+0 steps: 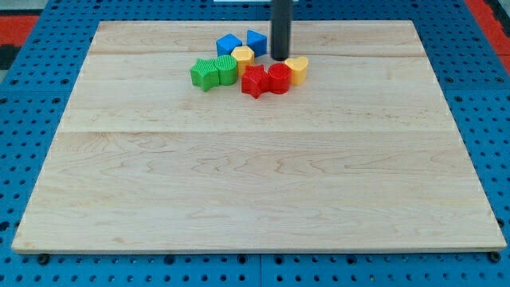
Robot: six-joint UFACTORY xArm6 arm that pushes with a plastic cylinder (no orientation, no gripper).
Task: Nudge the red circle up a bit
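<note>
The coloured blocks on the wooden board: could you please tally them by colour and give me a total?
Blue blocks: 2
Green blocks: 2
Yellow blocks: 2
Red blocks: 2, a star-like block and the red circle
Total: 8

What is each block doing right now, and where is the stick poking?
my tip: down on the board, just above the red circle, between the yellow blocks.
red circle: flat, touching the red star.
red star: flat, left of the circle.
yellow blocks: flat, either side.
green blocks: flat, side by side.
blue blocks: flat, nearest the view's top.
</note>
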